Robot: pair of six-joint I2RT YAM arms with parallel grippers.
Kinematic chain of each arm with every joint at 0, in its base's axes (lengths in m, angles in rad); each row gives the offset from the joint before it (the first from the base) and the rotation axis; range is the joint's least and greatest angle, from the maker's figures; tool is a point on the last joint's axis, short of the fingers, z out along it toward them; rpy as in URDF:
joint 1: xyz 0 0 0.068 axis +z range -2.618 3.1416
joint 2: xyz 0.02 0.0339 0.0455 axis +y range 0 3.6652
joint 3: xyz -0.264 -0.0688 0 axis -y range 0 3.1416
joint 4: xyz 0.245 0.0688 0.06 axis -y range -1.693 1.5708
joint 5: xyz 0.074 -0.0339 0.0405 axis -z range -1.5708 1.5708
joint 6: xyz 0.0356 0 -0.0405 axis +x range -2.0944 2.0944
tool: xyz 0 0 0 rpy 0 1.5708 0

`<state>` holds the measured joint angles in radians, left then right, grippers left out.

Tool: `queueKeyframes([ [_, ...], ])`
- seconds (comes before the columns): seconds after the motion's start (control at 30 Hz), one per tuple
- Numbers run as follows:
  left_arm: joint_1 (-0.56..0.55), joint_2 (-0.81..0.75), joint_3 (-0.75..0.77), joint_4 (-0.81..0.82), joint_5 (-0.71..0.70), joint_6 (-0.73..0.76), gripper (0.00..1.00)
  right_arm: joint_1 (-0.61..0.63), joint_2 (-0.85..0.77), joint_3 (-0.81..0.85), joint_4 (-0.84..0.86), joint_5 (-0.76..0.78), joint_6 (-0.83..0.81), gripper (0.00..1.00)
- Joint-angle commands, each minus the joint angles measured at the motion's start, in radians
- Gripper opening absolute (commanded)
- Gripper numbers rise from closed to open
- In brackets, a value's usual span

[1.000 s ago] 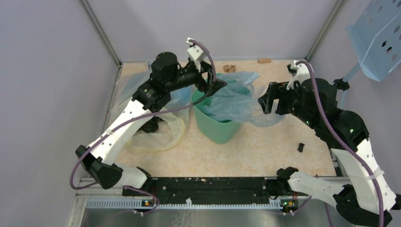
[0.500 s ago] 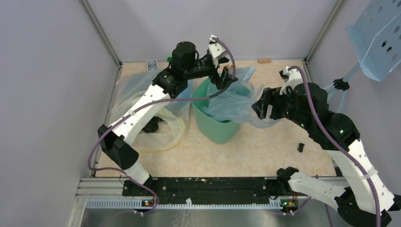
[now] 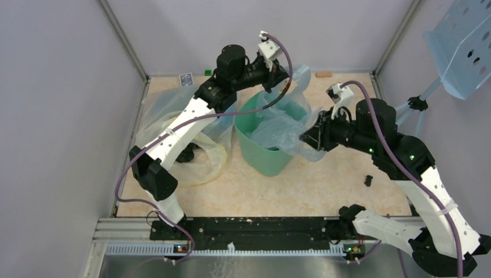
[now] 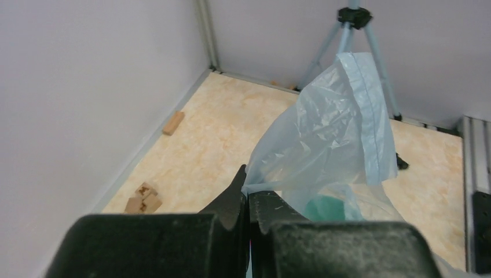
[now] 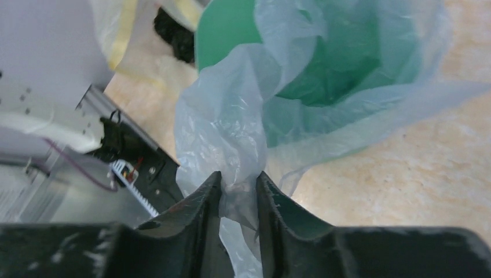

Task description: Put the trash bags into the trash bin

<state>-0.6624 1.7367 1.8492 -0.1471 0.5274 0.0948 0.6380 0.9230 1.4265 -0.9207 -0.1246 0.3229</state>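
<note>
The mint-green trash bin [image 3: 263, 156] stands upright mid-table, with the light-blue trash bag [image 3: 284, 124] draped in and over its mouth. My left gripper [image 3: 282, 81] is at the bin's far rim, shut on the bag's far edge. In the left wrist view its jaws [image 4: 248, 185] meet on a thin fold of the bag [image 4: 341, 133], which stands up like a flap. My right gripper [image 3: 307, 136] is at the bin's right side. Its fingers [image 5: 238, 180] pinch a bunched wad of the bag [image 5: 226, 133] just outside the bin [image 5: 223, 35].
A bigger clear bag with yellow tint [image 3: 191, 162] lies left of the bin, over a dark object. Wooden blocks [image 4: 143, 198] sit near the back wall and a small black piece [image 3: 368, 180] at the right. A blue perforated panel [image 3: 463, 46] on a tripod stands outside the right corner.
My left arm reached farther over the bin's far rim and shut on the bag's edge. My right gripper moved left toward the bin and closed on the bag's right side.
</note>
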Motion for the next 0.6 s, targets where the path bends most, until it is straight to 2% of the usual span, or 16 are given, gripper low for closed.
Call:
queueKeyframes([
  [0.0, 0.012, -0.031, 0.068, -0.039, -0.260, -0.076, 0.00, -0.003, 0.029, 0.014, 0.063, -0.282, -0.008, 0.22],
  [0.07, 0.025, -0.038, 0.081, -0.088, -0.338, -0.093, 0.00, -0.003, 0.034, -0.001, 0.084, -0.339, -0.008, 0.18],
  [0.23, 0.082, -0.039, 0.121, -0.221, -0.503, -0.195, 0.00, 0.029, 0.057, -0.040, 0.131, -0.517, -0.008, 0.18],
  [0.33, 0.120, -0.042, 0.127, -0.285, -0.518, -0.227, 0.00, 0.063, 0.069, -0.070, 0.139, -0.568, -0.015, 0.19],
  [0.57, 0.177, -0.075, 0.096, -0.358, -0.515, -0.253, 0.00, 0.170, 0.089, -0.168, 0.177, -0.541, -0.015, 0.20],
])
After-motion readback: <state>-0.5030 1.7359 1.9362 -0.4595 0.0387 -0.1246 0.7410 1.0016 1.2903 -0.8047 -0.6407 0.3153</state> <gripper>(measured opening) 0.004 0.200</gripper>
